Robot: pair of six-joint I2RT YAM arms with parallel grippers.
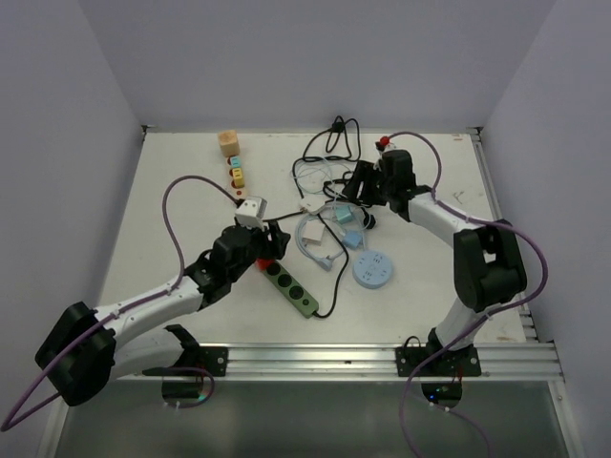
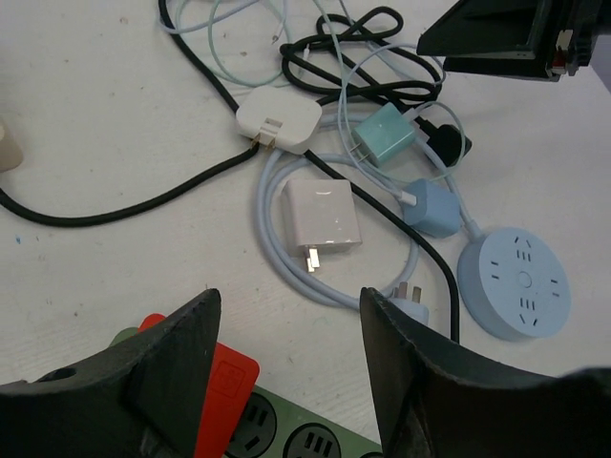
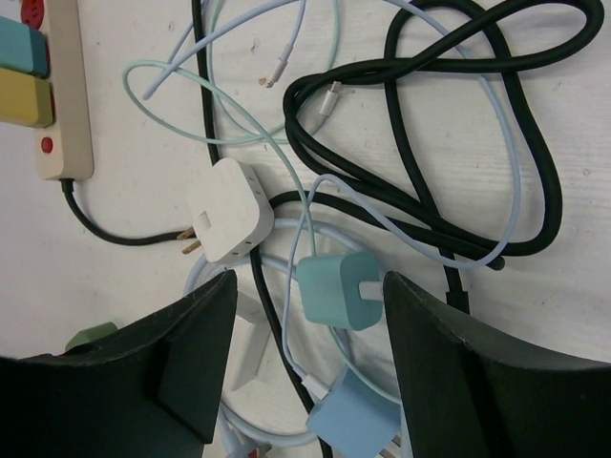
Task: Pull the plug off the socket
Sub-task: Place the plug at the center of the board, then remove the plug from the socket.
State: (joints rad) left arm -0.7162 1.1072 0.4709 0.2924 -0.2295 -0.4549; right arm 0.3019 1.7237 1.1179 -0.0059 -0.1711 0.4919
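Note:
A green power strip point(image 1: 291, 286) with a red plug in its end socket point(image 2: 224, 391) lies at the front centre; the sockets of the green power strip point(image 2: 286, 434) that show hold no plug. My left gripper point(image 2: 286, 305) hangs open just over its red plug, nothing between the fingers. A teal charger plug point(image 3: 339, 289) lies loose on the table among cables. My right gripper point(image 3: 307, 286) is open above it, one finger on each side, not touching. In the top view the left gripper point(image 1: 272, 250) and right gripper point(image 1: 355, 186) face each other across the cable pile.
A white charger point(image 2: 322, 221), a white flat plug point(image 3: 229, 210), a light blue plug point(image 2: 430, 205) and a round blue socket point(image 1: 373, 269) lie in tangled cables. A beige strip point(image 3: 62, 95) carrying teal and yellow plugs sits back left, beside a wooden block point(image 1: 227, 143).

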